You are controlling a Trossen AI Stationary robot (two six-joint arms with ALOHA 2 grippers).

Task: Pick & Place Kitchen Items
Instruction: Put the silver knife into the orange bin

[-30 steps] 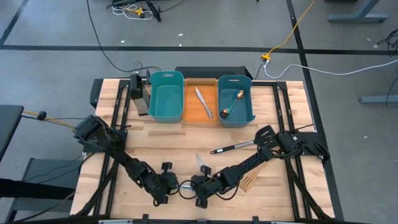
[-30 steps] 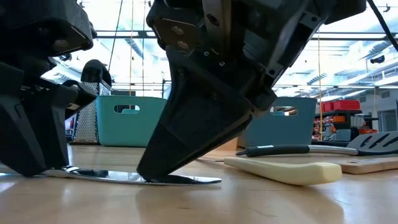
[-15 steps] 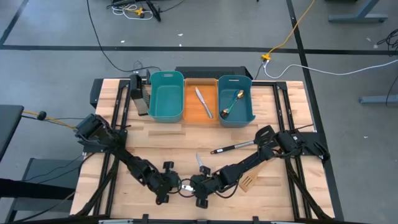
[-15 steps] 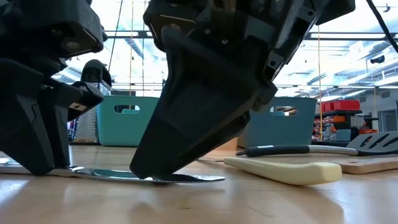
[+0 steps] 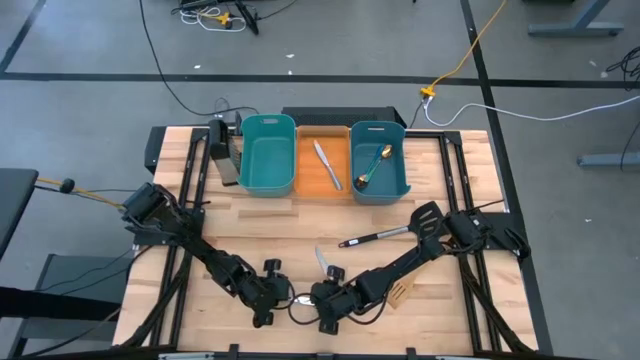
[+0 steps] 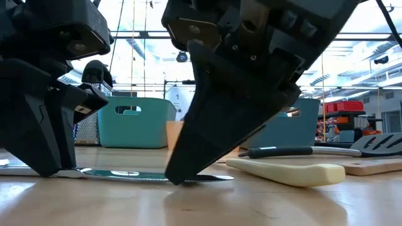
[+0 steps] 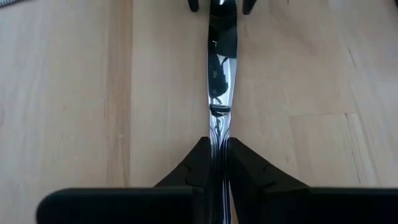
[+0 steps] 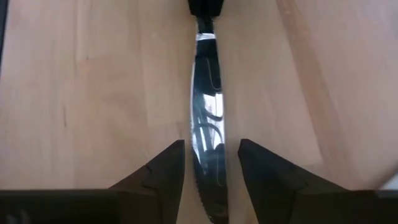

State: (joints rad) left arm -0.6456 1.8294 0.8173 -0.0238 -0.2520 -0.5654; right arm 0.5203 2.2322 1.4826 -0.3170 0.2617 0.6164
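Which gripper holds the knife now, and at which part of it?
The left gripper is shut on the silver knife at its handle end. The right gripper stands open around the blade, not gripping.

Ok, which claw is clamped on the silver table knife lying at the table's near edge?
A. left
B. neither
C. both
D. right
A: the left claw is shut on the silver table knife, while the right claw straddles its blade with gaps either side.
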